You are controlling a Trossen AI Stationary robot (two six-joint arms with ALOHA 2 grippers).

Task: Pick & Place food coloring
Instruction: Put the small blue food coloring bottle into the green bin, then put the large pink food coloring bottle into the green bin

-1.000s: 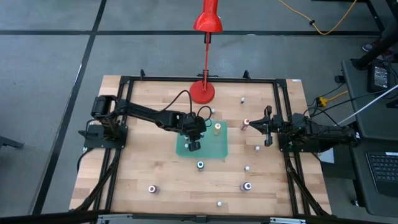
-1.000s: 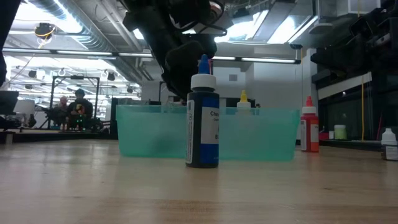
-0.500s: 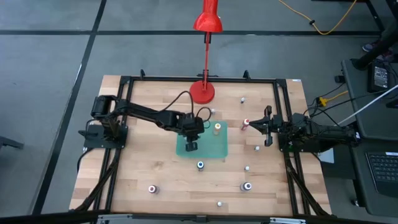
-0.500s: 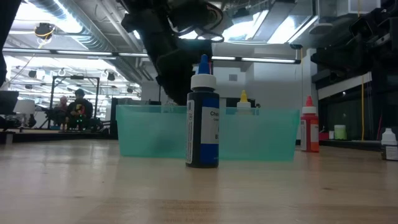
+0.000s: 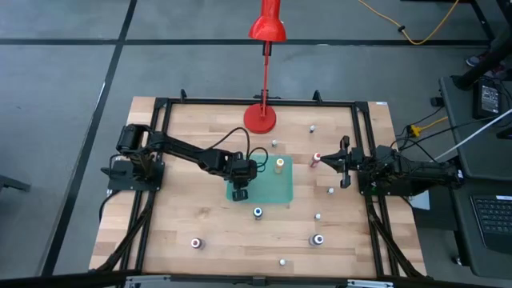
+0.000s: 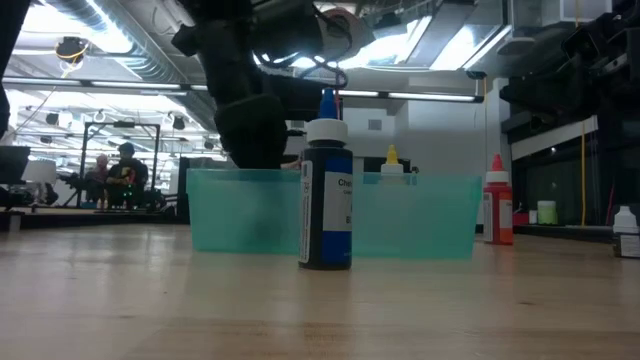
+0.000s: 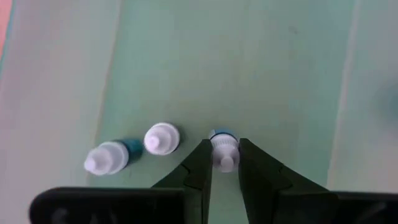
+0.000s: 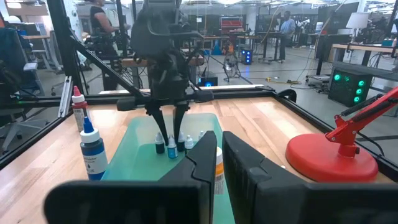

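A green tray (image 5: 276,192) lies mid-table. My left gripper (image 7: 222,163) reaches down into its left part, shut on a tiny white-capped food coloring bottle (image 7: 222,149). Two more small white-capped bottles (image 7: 161,138) (image 7: 109,157) are on the tray floor beside it. A yellow-capped bottle (image 5: 279,165) stands in the tray's far part. A dark blue-tipped bottle (image 6: 326,190) stands on the table in front of the tray. My right gripper (image 5: 343,163) waits shut at the table's right side, touching nothing. My left gripper pinches the small bottle's white cap (image 7: 224,158) between its two fingertips (image 7: 202,163), one on each side. The fingers come steeply from above, slanting down into the tray. The bottle is upright. Whether its base rests on the tray floor, I cannot tell.
Loose small bottles stand scattered on the wooden table: (image 5: 194,242), (image 5: 318,238), (image 5: 282,261), a red one (image 5: 317,158). A red lamp's round base (image 5: 260,118) stands behind the tray. The tray's low walls (image 6: 250,215) surround my left gripper.
My left gripper has gone down into the tray and a little toward the table's left edge, tipping steeper, with the bottle still between its fingers. My right arm has kept still.
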